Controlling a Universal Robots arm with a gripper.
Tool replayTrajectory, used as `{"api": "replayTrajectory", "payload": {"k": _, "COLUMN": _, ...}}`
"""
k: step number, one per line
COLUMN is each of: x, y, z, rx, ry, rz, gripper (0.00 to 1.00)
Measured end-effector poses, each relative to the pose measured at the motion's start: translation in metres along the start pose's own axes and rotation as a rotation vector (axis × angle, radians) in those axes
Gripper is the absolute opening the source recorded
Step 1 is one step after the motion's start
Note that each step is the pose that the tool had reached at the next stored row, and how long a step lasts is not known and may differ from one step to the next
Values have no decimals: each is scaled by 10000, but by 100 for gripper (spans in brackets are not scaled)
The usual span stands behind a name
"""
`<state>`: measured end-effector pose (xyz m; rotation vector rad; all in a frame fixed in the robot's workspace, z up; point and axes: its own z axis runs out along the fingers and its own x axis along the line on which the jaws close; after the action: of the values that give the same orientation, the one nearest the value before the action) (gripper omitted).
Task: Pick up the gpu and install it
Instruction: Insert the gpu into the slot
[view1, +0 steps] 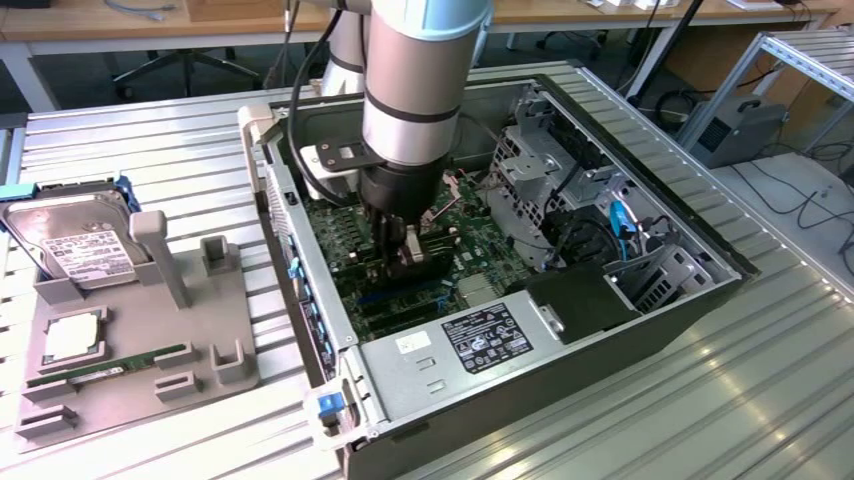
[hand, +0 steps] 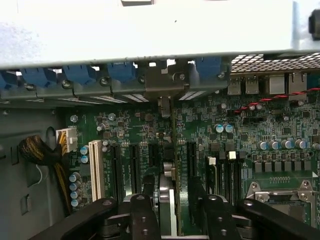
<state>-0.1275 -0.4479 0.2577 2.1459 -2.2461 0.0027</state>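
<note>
The gpu (hand: 173, 150) stands on edge in a motherboard (hand: 240, 145) slot, seen edge-on in the wrist view. Its silver bracket (hand: 162, 85) sits against the case's rear wall. My gripper (hand: 172, 184) straddles the card's near end. One black finger (hand: 146, 197) is on each side, with a gap between each finger and the card, so the gripper is open. In the exterior view the arm reaches down into the open computer case (view1: 400, 375). The gripper (view1: 404, 258) is low over the green board, at the gpu (view1: 427, 244).
A grey fixture (view1: 200, 320) at the exterior view's left holds a hard drive (view1: 74, 245), a processor (view1: 74, 340) and a green RAM stick (view1: 127, 365). Inside the case are the power supply (view1: 461, 350), a drive cage (view1: 534, 170) and blue cables (view1: 621, 225). Blue latches (hand: 120, 72) line the rear wall.
</note>
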Motion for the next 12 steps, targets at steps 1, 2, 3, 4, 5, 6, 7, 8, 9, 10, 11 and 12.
{"api": "replayTrajectory", "payload": {"k": 1, "x": 1, "y": 1, "z": -35, "rx": 2, "ry": -2, "rz": 0, "gripper": 41}}
{"api": "replayTrajectory", "payload": {"k": 2, "x": 1, "y": 1, "z": -70, "rx": 2, "ry": -3, "rz": -1, "gripper": 41}}
{"api": "replayTrajectory", "payload": {"k": 3, "x": -3, "y": 4, "z": -150, "rx": 2, "ry": -3, "rz": 0, "gripper": 41}}
{"api": "replayTrajectory", "payload": {"k": 4, "x": -6, "y": 5, "z": -202, "rx": 3, "ry": -4, "rz": 0, "gripper": 41}}
{"api": "replayTrajectory", "payload": {"k": 5, "x": -8, "y": 6, "z": -243, "rx": 3, "ry": -3, "rz": 0, "gripper": 41}}
{"api": "replayTrajectory", "payload": {"k": 6, "x": -10, "y": 7, "z": -286, "rx": 3, "ry": -4, "rz": -1, "gripper": 41}}
{"api": "replayTrajectory", "payload": {"k": 7, "x": -11, "y": 8, "z": -310, "rx": 2, "ry": -3, "rz": 0, "gripper": 41}}
{"api": "replayTrajectory", "payload": {"k": 8, "x": -13, "y": 7, "z": -313, "rx": 4, "ry": -5, "rz": 0, "gripper": 41}}
{"api": "replayTrajectory", "payload": {"k": 9, "x": -14, "y": 5, "z": -312, "rx": 1, "ry": -9, "rz": -1, "gripper": 41}}
{"api": "replayTrajectory", "payload": {"k": 10, "x": -14, "y": -1, "z": -313, "rx": -11, "ry": -15, "rz": -1, "gripper": 41}}
{"api": "replayTrajectory", "payload": {"k": 11, "x": -15, "y": -17, "z": -315, "rx": -37, "ry": -23, "rz": -2, "gripper": 40}}
{"api": "replayTrajectory", "payload": {"k": 12, "x": -17, "y": -45, "z": -315, "rx": -82, "ry": -31, "rz": -6, "gripper": 33}}
